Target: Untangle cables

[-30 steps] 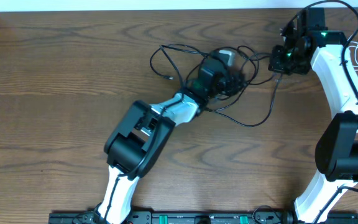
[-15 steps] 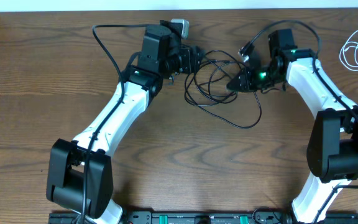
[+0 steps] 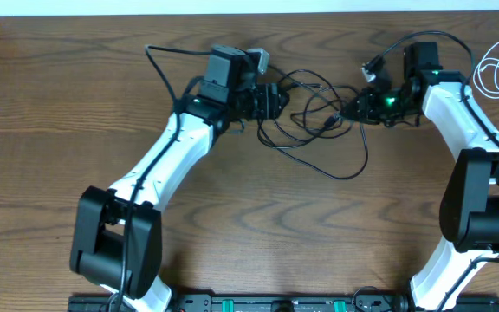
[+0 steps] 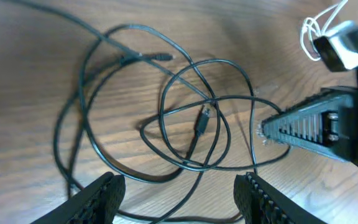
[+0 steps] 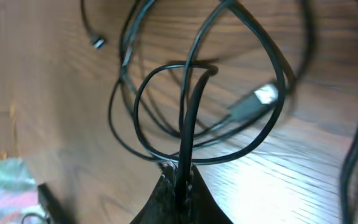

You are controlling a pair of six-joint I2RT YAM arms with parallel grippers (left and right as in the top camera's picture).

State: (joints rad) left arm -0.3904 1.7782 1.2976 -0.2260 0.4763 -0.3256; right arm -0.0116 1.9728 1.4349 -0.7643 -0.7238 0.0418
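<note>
The black cable [image 3: 351, 176] lies in tangled loops on the wooden table between my two grippers. My right gripper [image 3: 353, 108] is shut on one strand of it at the tangle's right side. In the right wrist view that strand [image 5: 185, 112] rises straight out of the shut gripper [image 5: 180, 177], with a plug [image 5: 257, 98] lying beyond. My left gripper [image 3: 271, 100] stands open at the tangle's left side. In the left wrist view its gripper [image 4: 179, 199] hovers above loops of the black cable [image 4: 160, 112] without pinching them. The white cable [image 3: 495, 69] lies coiled apart at the far right.
A white strip [image 3: 102, 7] runs along the table's back edge. A black equipment rail [image 3: 249, 303] sits at the front edge, where both arm bases stand. Thick black wires arch over each wrist.
The left arm has swung from the table's middle out to the left. The right gripper came in onto the tangle, then drew a little to the right with the black strand in it.
</note>
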